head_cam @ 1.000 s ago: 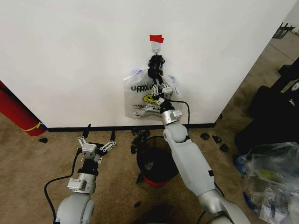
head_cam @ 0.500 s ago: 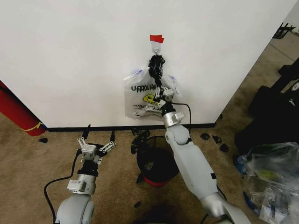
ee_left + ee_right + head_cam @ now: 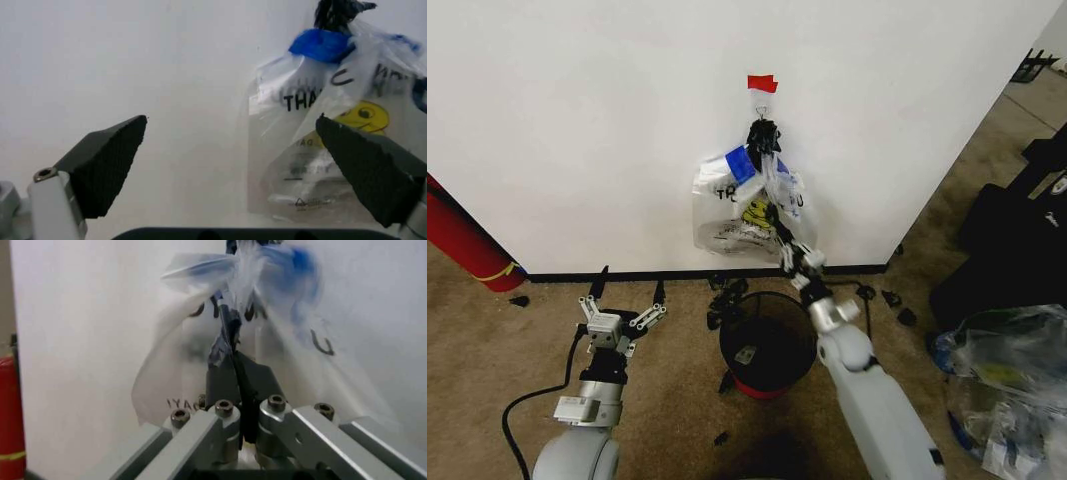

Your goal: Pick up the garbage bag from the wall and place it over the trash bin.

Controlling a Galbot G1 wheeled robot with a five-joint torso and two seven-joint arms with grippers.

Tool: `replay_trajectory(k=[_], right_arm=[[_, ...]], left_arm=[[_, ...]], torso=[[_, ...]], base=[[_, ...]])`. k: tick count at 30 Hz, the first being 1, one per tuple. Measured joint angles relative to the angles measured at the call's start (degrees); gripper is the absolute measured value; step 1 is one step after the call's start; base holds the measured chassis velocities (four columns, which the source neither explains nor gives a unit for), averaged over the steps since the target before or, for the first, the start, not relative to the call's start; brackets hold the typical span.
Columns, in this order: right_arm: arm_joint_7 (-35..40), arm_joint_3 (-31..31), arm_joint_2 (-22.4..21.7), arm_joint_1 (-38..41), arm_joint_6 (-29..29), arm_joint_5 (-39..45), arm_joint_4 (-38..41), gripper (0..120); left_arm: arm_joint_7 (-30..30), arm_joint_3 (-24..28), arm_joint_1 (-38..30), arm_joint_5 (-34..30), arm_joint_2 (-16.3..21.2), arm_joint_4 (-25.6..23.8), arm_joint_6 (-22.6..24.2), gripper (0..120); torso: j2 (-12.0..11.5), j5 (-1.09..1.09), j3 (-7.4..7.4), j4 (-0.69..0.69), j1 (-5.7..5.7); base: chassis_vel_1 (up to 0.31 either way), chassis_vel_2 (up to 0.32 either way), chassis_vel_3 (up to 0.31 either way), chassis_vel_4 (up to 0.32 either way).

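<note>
Far left, against the wall (image 3: 577, 120): a long red cylinder (image 3: 457, 240), no part in this job.

Next, low over the carpet: left claw (image 3: 630, 285), released, fingers spread wide and turned toward the wall. Waits there, touching nothing. In the left wrist view, looks between its two dark pads (image 3: 107, 160) at the garbage bag (image 3: 313, 150), well apart from it. Probably kept ready to take one side of the bag mouth later.

In the middle: garbage bag (image 3: 742, 205) hanging on the wall from a small hook (image 3: 762, 112), just under a strip of red tape (image 3: 762, 83). Thin see-through plastic, blue patch near the top, yellow print lower down. Gathered into a dark knot at the hook, so hangs as one bunch.

Reaching up into the bag from below: right claw (image 3: 774, 212), clenched on a fold of the plastic. In the right wrist view, pads (image 3: 230, 375) pressed together with the film (image 3: 193, 340) pinched between them. Grips low, under the knot, likely so that a pull lifts the loop off the hook.

Directly under the bag, on the floor: trash bin (image 3: 723, 340), black mesh with red base, open upward. Placed close to the wall, so only a short way for the bag to go.

Far right: heap of clear plastic (image 3: 1007, 380), untouched.

Bag not yet off the hook, as far as can be judged.
</note>
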Motion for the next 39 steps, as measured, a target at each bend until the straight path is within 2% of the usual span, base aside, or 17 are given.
replay_trajectory(k=[8,17,27,31,39], right_arm=[[-10.1,6.6,-2.1,-7.6,3.1,2.0,2.0,0],[-19.3,10.8,-3.6,-14.7,5.2,2.9,0.8,0],[-28.7,14.2,-4.7,-17.1,5.7,5.3,-1.1,0],[-35.2,16.6,-5.6,-16.7,5.7,7.6,-4.2,0],[-39.9,18.0,-6.4,-16.1,5.7,10.8,-7.9,0]], left_arm=[[0.0,1.2,2.0,1.1,-1.0,-2.7,-0.5,100],[0.0,2.7,2.8,2.2,-2.6,-4.1,-1.1,100],[0.0,2.8,2.8,2.3,-3.2,-4.7,-1.1,100],[0.0,2.7,2.7,2.4,-3.4,-4.7,-1.0,100],[0.1,2.5,2.6,2.7,-3.7,-4.3,-0.9,100]], torso=[[0.0,0.0,0.0,0.0,0.0],[0.0,0.0,0.0,0.0,0.0],[0.0,-0.01,0.0,0.0,0.01],[0.0,-0.01,0.01,0.0,0.01],[0.0,-0.01,0.01,0.0,0.01]], base=[[0.0,0.0,0.0,0.0],[0.0,0.0,0.0,0.0],[0.0,0.0,0.0,0.0],[0.0,0.0,0.0,0.0],[0.0,0.0,0.0,0.0]])
